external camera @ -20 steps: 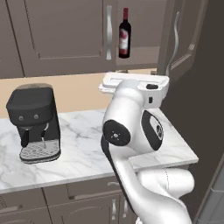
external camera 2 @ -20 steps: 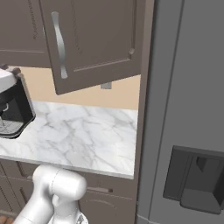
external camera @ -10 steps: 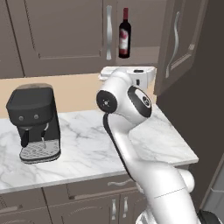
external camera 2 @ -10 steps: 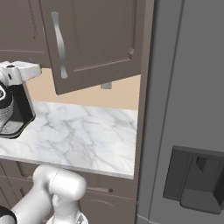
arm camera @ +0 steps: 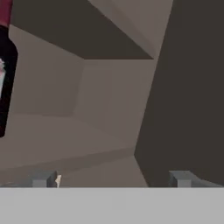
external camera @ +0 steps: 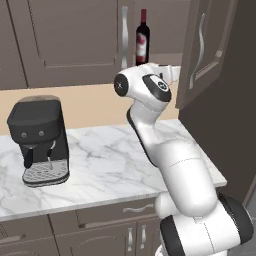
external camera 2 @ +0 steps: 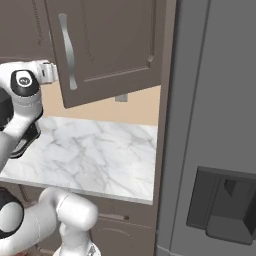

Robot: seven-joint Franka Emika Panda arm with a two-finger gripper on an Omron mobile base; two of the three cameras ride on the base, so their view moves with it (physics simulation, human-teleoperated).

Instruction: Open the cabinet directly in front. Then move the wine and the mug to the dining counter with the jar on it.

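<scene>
The cabinet has its right door swung open, with the curved silver handle facing out at about 1 o'clock in the left base view; the same door hangs over the worktop at 11 o'clock in the right base view. The left door is shut.

The wine stands upright on the cabinet shelf, at 12 o'clock in the left base view, just above the arm's raised wrist. In the hand view the wine sits at the far 9 o'clock edge, its red foil neck at the top and part of the label showing. The rest of that view looks into the brown cabinet interior, with the shelf floor below and a dark wall at 3 o'clock.

The pincer is spread wide, its two fingertips well apart at 6 o'clock, with nothing between them. It is to the right of the wine and not touching it.

A black coffee machine stands on the marble worktop at 9 o'clock in the left base view. A grey fridge fills the 3 o'clock side of the right base view.
</scene>
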